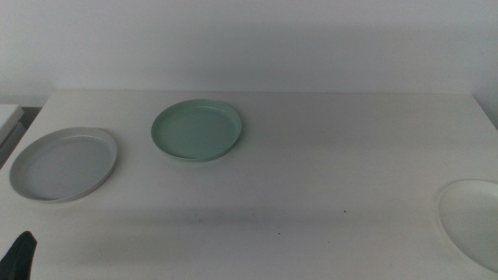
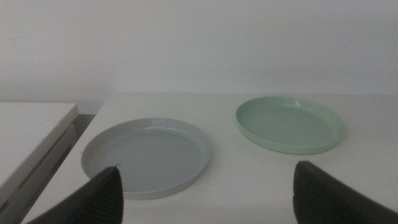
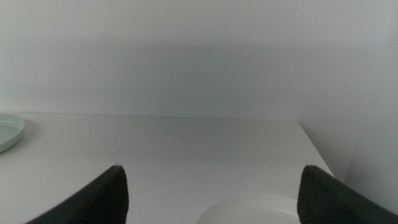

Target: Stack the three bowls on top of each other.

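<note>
On the white table [image 1: 311,179], the left gripper [image 2: 205,193] waits at seven o'clock, jaws spread wide, the light grey bowl [image 1: 64,163] just ahead and the mint green bowl [image 1: 196,131] beyond at eleven. The right gripper [image 3: 211,193], jaws apart, hangs short of the white bowl [image 1: 475,222] at four o'clock.

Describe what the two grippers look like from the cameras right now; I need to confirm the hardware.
Left gripper: two dark, matte, wedge-shaped jaws with rounded tips; one dark tip also shows at the middle view's bottom-left corner. Right gripper: the same dark wedge-shaped pair. No cables, markings or arm links show in any view.
</note>
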